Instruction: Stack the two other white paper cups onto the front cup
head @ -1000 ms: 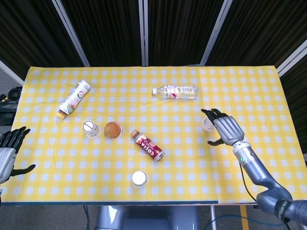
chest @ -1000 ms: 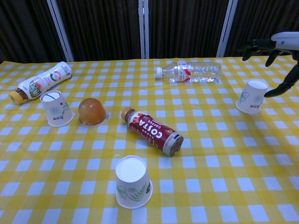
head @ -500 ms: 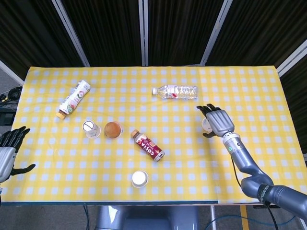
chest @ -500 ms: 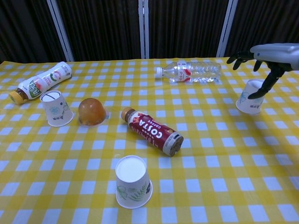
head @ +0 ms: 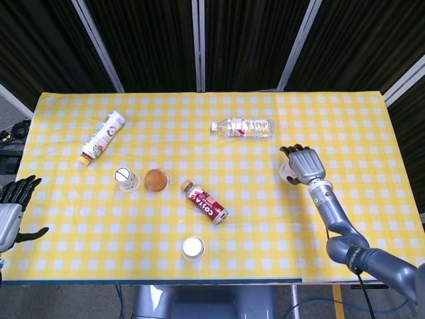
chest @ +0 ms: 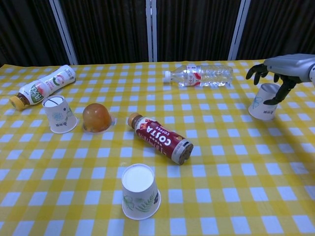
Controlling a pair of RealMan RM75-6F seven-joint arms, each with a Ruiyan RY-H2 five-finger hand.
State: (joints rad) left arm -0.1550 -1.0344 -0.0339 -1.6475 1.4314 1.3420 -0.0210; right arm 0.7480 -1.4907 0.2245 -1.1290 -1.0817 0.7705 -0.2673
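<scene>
Three white paper cups stand upside down on the yellow checked cloth. The front cup (head: 193,248) (chest: 140,191) is near the front edge, and the left cup (head: 126,179) (chest: 59,114) stands beside an orange ball. The right cup (head: 286,172) (chest: 264,102) is just under my right hand (head: 303,163) (chest: 280,69). That hand arches over the cup's top with fingers spread and curved, its thumb (chest: 275,97) beside the cup's right wall; no grip shows. My left hand (head: 10,214) hangs open off the table's left front corner, in the head view only.
An orange ball (chest: 97,118) lies by the left cup. A brown Costa bottle (chest: 160,138) lies mid-table. A clear water bottle (chest: 199,75) lies at the back, and a pink-and-white bottle (chest: 44,86) at the back left.
My right hand has moved in over the right cup and lowered, its fingers curling down around the cup's top. The left hand and all cups are unmoved.
</scene>
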